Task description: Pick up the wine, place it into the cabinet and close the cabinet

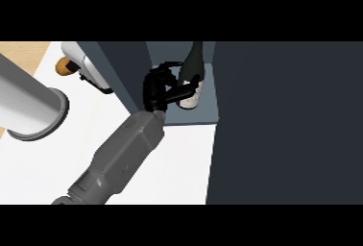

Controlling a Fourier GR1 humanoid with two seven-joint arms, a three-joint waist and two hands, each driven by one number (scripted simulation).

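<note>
Glass: wine bottle [190, 81] likely heavy, slippery, breakable
Hold: lower body, labelled part
Hand [159, 89]: curled round bottle inside cabinet [181, 117]

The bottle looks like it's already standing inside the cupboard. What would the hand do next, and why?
Probably let go and draw back. The wine bottle stands upright on the cabinet floor, with the hand curled beside its lower body. The dark cabinet door at the right is open, so the arm must clear out before it can swing shut.
</note>
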